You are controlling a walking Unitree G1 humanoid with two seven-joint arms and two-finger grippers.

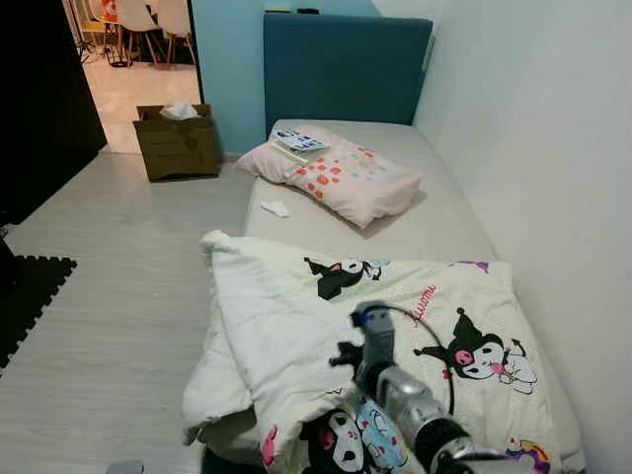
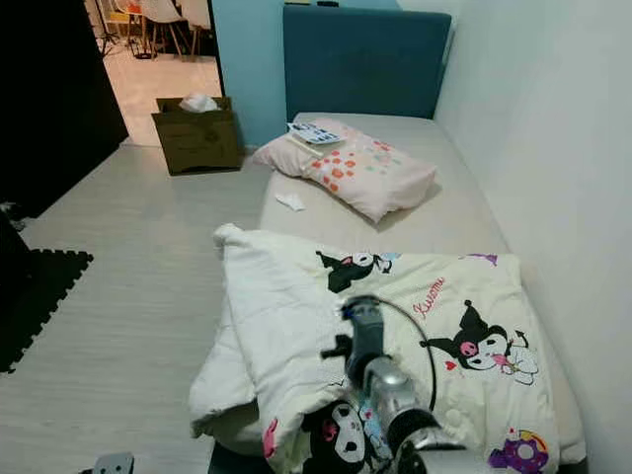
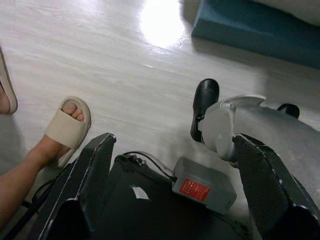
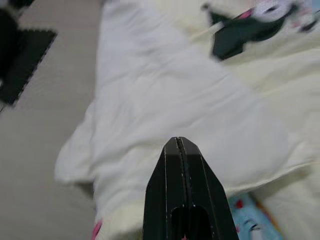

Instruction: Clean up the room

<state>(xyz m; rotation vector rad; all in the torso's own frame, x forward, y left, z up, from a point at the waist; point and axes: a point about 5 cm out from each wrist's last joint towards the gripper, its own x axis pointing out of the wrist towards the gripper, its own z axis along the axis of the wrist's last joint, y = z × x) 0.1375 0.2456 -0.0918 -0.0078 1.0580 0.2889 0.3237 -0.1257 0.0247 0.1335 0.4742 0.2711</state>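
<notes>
Soft, even light fills the head views, brightest through the doorway [image 1: 133,59], while the wall left of it falls black. Glare whitens the floor [image 3: 162,22] in the left wrist view. The right wrist view is motion-blurred, the quilt [image 4: 165,95] smeared.

1 bed [image 1: 449,232], 1 pillow [image 1: 341,175], 1 cream cartoon-print blanket [image 1: 296,326] counted. 1 booklet [image 1: 299,141] noted on pillow, 1 crumpled tissue [image 1: 275,208] on mattress. 1 cardboard box [image 1: 178,144] by wall, 1 black foam mat [image 1: 30,291] on floor. 2 sandalled feet [image 3: 62,131] seen in left wrist view. 2 chairs [image 1: 153,18] approx., beyond doorway.
</notes>
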